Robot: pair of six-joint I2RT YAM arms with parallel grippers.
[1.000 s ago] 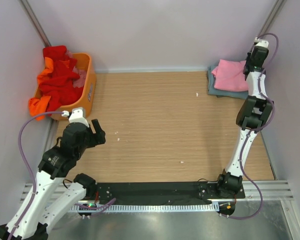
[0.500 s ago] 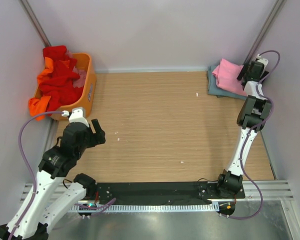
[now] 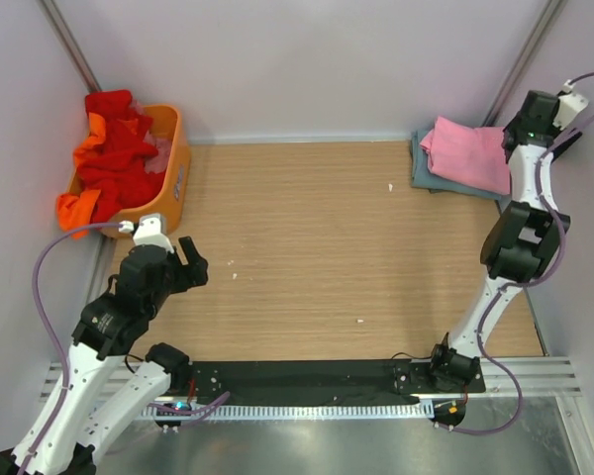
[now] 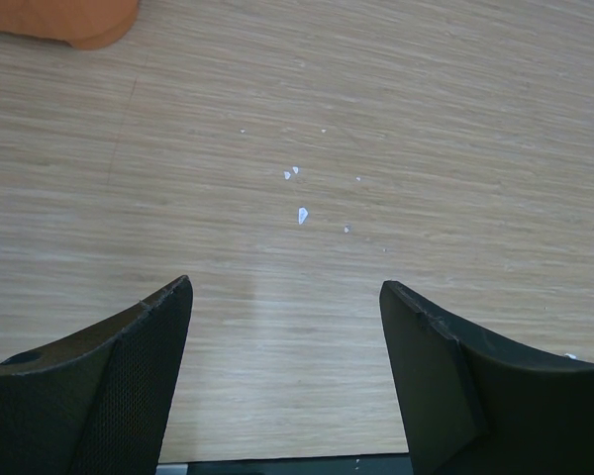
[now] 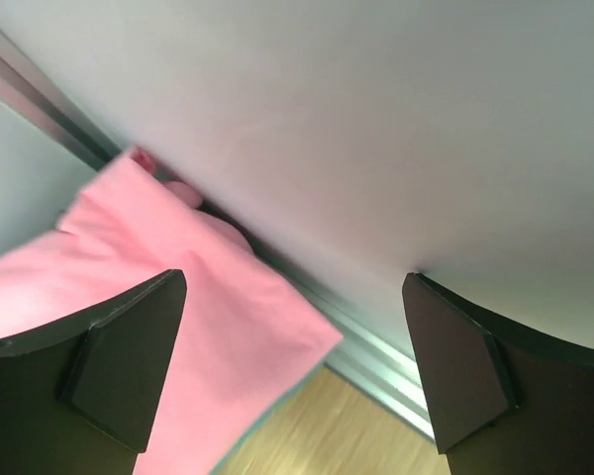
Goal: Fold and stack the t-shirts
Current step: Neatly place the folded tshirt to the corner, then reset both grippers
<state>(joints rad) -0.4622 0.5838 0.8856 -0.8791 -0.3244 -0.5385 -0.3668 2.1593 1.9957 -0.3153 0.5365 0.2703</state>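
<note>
A folded light pink t-shirt [image 3: 465, 153] lies on a folded grey-blue t-shirt [image 3: 431, 180] in the far right corner of the table. My right gripper [image 3: 556, 139] hangs open just right of that stack, by the side wall. In the right wrist view its jaws [image 5: 292, 282] stand wide apart and empty, with the pink t-shirt [image 5: 228, 317] below and to the left. Red t-shirts [image 3: 114, 148] and an orange one [image 3: 79, 208] are heaped in the basket at far left. My left gripper [image 3: 196, 259] is open over bare wood, and its wrist view [image 4: 285, 297] shows nothing between the fingers.
The orange plastic basket [image 3: 175, 168] stands against the left wall at the back. Purple-grey walls close in the table on three sides, with a metal rail [image 5: 376, 351] along the wall base. Small white specks [image 4: 302, 213] lie on the wood.
My right gripper has opened, let go of the pink t-shirt, and drawn up and to the right, away from the stack. The left arm has not moved.
</note>
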